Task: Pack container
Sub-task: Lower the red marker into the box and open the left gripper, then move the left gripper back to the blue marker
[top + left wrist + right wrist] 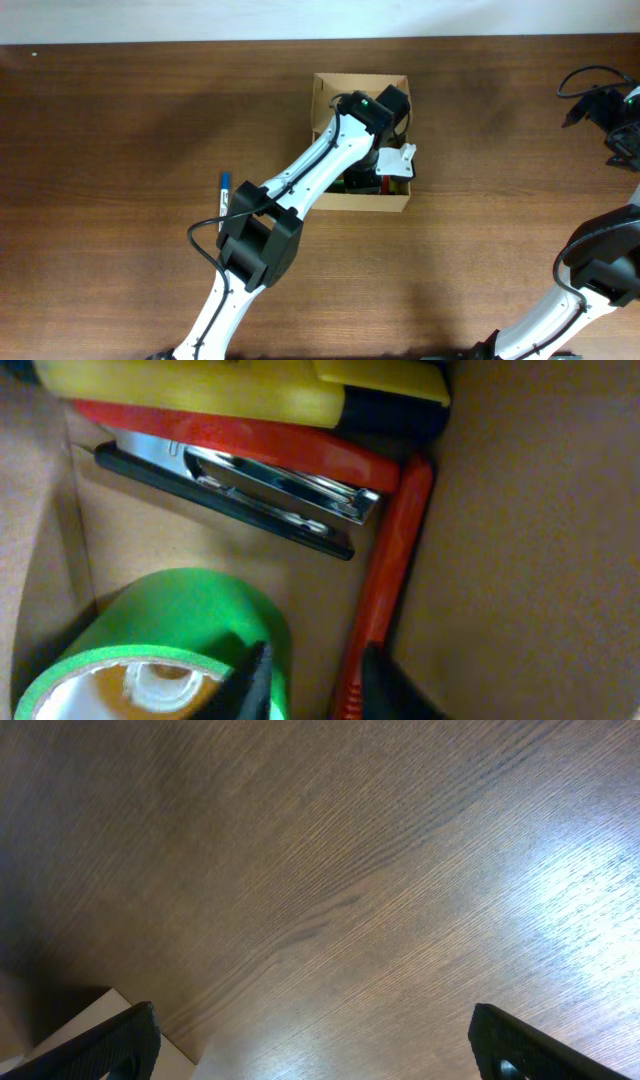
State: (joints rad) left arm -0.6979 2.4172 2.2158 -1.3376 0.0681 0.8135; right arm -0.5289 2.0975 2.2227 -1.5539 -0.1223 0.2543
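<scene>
The container [325, 100] is a tan cardboard box standing open at the table's middle back. My left gripper [385, 150] reaches down inside it. In the left wrist view the box wall [520, 560] is close by, and the gripper's fingers [315, 690] stand a little apart with bare box floor between them. One finger is over a green tape roll [190, 610]. The other is beside a long red tool [395, 550]. A red and black stapler [260, 480] and a yellow item [220, 385] lie further in. My right gripper [620, 120] [320, 1045] is wide open and empty over bare table.
A blue and white pen [224, 190] lies on the table left of the box, next to my left arm. My right gripper and its black cable hang at the far right back. The table is dark brown wood [330, 870].
</scene>
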